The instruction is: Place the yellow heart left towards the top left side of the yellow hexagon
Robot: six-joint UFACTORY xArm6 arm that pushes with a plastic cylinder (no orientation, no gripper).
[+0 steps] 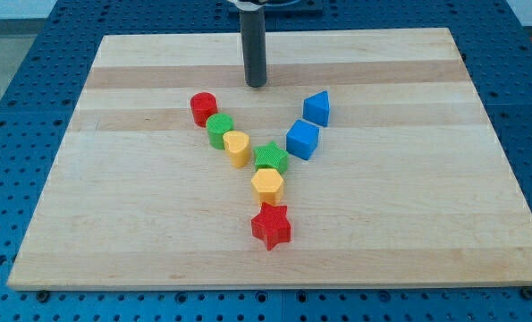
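- The top of the tool is cut off by the view's top edge; only the straight dark rod shows, with a pale fitting just peeking in above it.
- The tool has nothing that parts or comes together, so there is no clamping to tell of; it ends in my tip (256,84), set down on the desk (409,233) near the middle of its far edge.
- The rod stands upright, and my tip touches no block; it sits well apart from them, on the far side of the whole group.
- Closest to my tip is the red cylinder (203,108), nearer the desk's left edge; next along is the green cylinder (219,131), just beside it, though I cannot tell if the two touch.
- The yellow heart (237,148) comes next in that slanting line, pressed close to the green cylinder.
- The green star (271,158) sits just beside the heart towards the right edge, its near points partly hidden behind the yellow hexagon (267,186).
- So the yellow heart lies up and to the left of the yellow hexagon, near it but apart.
- The red star (271,225) is nearest the front edge, close against the hexagon.
- Two blue blocks run off towards the far right corner: a blue cube (302,139) beside the green star, and a smaller blue block (316,108) beyond it, its shape hard to make out.
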